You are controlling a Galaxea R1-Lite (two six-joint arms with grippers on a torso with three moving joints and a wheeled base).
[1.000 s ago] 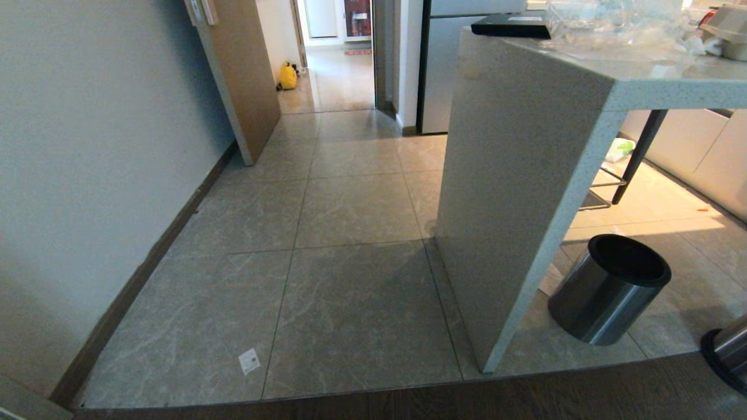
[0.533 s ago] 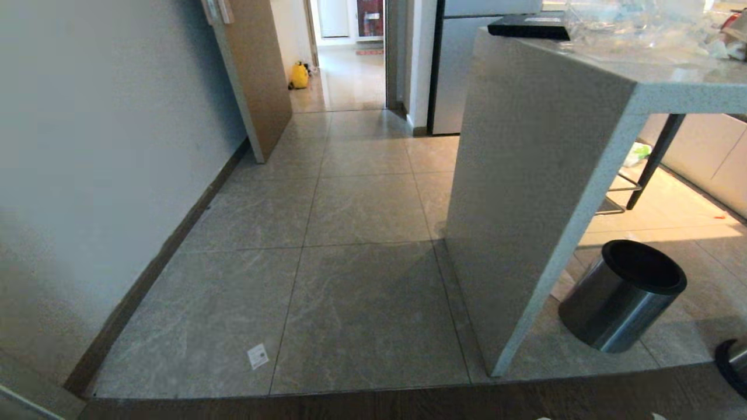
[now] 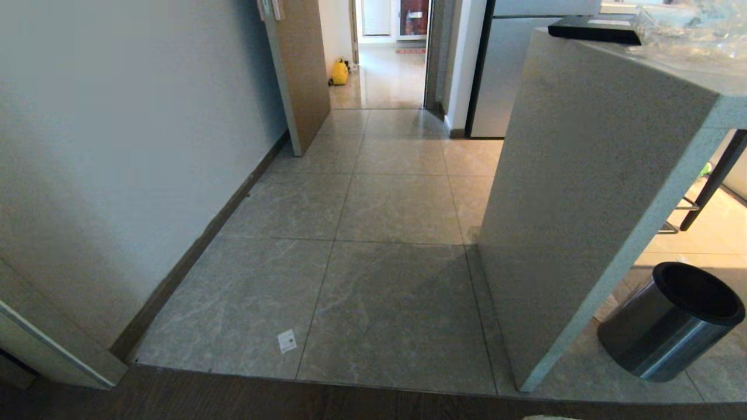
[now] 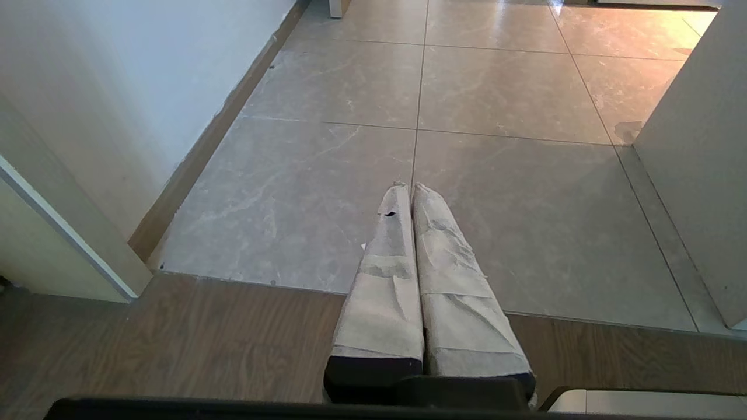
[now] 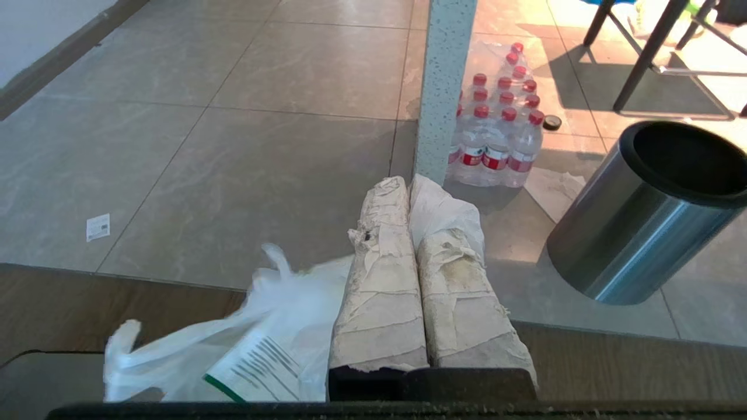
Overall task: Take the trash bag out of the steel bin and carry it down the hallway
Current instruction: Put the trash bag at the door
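While both arms rest low, right gripper [image 5: 408, 186] closed, white bag [image 5: 233, 344] beside its fingers, hold unclear, left gripper [image 4: 410, 189] closed empty, bin [image 5: 648, 216] near tabletop [image 3: 583, 175].

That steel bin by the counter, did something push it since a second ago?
No. The steel bin keeps its place beside the counter's end panel; both slid right together in the head view, so the camera moved.

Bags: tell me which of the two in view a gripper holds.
The white trash bag, pinched in the right gripper. The yellow bag stands far off on the floor beyond the doorway, with no gripper near. The left gripper is empty.
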